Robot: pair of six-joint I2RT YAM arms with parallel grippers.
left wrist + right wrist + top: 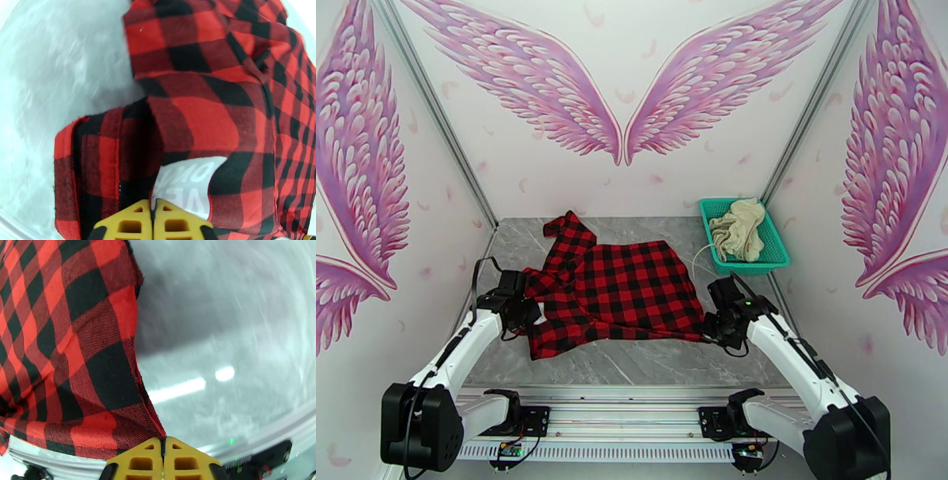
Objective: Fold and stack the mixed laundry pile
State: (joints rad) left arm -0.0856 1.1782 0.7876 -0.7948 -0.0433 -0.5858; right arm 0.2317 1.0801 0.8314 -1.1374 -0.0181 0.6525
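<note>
Buffalo-check shirt [620, 296], red and black, is lying spread across the middle of the grey marbled table [632, 367], with one sleeve reaching toward the back wall on the left and the hem running along the near side. At the shirt's left edge, the left gripper [523, 312] is sitting low against a bunched fold of the cloth. Seen from the left wrist, this gripper [152, 215] is clenching: its yellow fingertips [130, 225] are pressing together with only a hairline seam between them, and the checked fabric is running down into that seam, so it is pinching the shirt. Just above the fingertips a white label [189, 185] is showing on the cloth. It is carrying large pale grey letters, but they are appearing slightly tilted and are partly cut off by a fold and by the fingertips, so no whole word can be read. At the shirt's near right corner, the right gripper [715, 325] is also sitting low at the cloth's edge. From the right wrist, this gripper [163, 457] is likewise gripping tight, with a pointed corner of the shirt disappearing between the closed fingertips [185, 463] while bare table is glinting to the right. Farther right, at the back corner, a teal mesh basket [782, 254] is holding the cream garment [739, 229], which is lying crumpled inside it, well apart from the shirt.
</note>
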